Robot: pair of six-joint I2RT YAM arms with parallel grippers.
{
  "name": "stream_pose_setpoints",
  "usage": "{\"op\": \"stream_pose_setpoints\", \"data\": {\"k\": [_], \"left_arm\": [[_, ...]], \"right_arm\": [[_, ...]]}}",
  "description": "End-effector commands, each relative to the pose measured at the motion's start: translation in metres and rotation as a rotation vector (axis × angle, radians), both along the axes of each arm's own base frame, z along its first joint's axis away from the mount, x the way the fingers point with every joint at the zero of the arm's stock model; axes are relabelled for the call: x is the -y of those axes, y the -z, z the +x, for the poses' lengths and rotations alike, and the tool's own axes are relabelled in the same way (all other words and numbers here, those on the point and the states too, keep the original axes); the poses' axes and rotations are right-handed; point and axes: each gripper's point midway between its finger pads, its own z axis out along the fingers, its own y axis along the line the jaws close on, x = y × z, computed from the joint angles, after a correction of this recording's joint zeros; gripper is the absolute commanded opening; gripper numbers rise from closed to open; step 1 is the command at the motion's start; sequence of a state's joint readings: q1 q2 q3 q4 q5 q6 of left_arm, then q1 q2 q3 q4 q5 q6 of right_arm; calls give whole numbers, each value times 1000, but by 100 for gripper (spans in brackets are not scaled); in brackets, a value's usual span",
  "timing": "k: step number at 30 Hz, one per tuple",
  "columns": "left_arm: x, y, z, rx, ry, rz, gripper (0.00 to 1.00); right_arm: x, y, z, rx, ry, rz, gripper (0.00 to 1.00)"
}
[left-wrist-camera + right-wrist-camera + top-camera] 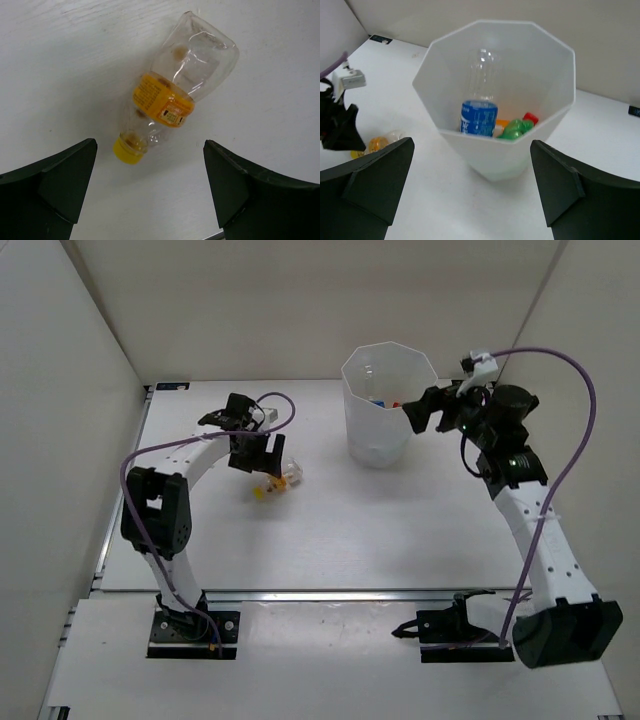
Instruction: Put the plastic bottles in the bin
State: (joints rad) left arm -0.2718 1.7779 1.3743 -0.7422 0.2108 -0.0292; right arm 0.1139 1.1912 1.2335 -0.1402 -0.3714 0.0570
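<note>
- Right gripper (pixel 470 175) is spread wide and empty, just outside the near rim of the tall white translucent many-sided bin (pixel 495 22).
- Inside it, a clear blue-labelled bottle (pixel 479 117) stands beside a green bottle (pixel 516 129).
- Left gripper (pixel 150 170) is wide too, over a clear yellow-labelled bottle (pixel 170 100) lying on the bare white table (pixel 50 75).

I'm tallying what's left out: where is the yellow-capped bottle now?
In the top view, the yellow-capped bottle lies on its side on the table, left of the bin, beneath the open left tool, untouched.
</note>
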Motion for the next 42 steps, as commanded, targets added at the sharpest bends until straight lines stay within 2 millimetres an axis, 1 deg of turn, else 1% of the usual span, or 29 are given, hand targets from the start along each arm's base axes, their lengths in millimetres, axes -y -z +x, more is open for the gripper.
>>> {"op": "stream_pose_setpoints", "data": {"k": [1,2,3,4,5,6,7,10,11,15,17,18,19,20,22,24,27,29,31,32,33,34,35,36,37,39,40,41,42], "left_arm": [[22,-7,6,22,140,-37,99],[24,-2,10,20,147,-29,99],[26,6,11,5,158,-26,99],[27,11,14,3,160,-10,99],[27,12,20,11,156,7,99],[28,23,19,-16,164,21,98],[31,21,24,-23,173,25,99],[32,42,30,-75,169,49,99],[35,43,30,-76,169,67,99],[47,55,30,-110,172,84,98],[51,52,32,-97,154,86,89],[49,43,36,-70,129,89,81],[45,43,38,-58,110,107,71],[42,32,44,-27,74,96,57],[37,12,54,19,-16,61,42],[32,-18,63,72,-91,-33,41],[31,-72,74,166,-180,-151,42],[34,-118,85,281,-229,-215,40],[40,-175,89,429,-280,-290,44],[48,-198,95,514,-292,-315,54],[58,-224,91,566,-320,-371,59],[68,-249,91,634,-345,-430,52],[71,-278,97,717,-376,-489,48],[86,-301,97,774,-370,-550,51],[100,-309,96,782,-368,-600,53],[120,-347,100,859,-380,-726,51],[135,-358,101,886,-379,-787,49],[144,-353,106,876,-391,-806,46],[156,-361,110,908,-403,-840,46]], "right_arm": [[17,4,-28,17,53,25,99],[23,-3,-38,40,64,37,99],[30,8,-41,20,82,41,98],[30,11,-51,19,75,55,99],[36,5,-58,36,83,66,98],[42,10,-61,31,97,69,99],[46,7,-71,44,109,80,98],[51,13,-79,41,132,80,98],[53,13,-84,43,144,77,99],[64,33,-94,-12,227,61,98],[71,52,-98,-73,268,47,99],[75,59,-102,-90,298,45,99],[78,59,-105,-90,312,48,98],[82,68,-107,-112,337,43,98],[88,79,-114,-126,370,33,99],[96,93,-118,-171,419,25,98],[109,109,-123,-224,490,19,98],[120,120,-126,-244,545,15,98],[125,134,-128,-280,567,16,99],[128,139,-128,-297,582,30,98],[131,149,-130,-324,597,33,99],[131,159,-131,-354,590,30,99],[130,167,-132,-367,585,26,99],[133,167,-131,-369,590,29,98],[134,171,-133,-373,594,25,98],[135,172,-135,-366,596,24,99],[131,172,-135,-362,578,28,99],[131,173,-135,-361,576,28,98],[129,171,-136,-350,569,29,99]]}}
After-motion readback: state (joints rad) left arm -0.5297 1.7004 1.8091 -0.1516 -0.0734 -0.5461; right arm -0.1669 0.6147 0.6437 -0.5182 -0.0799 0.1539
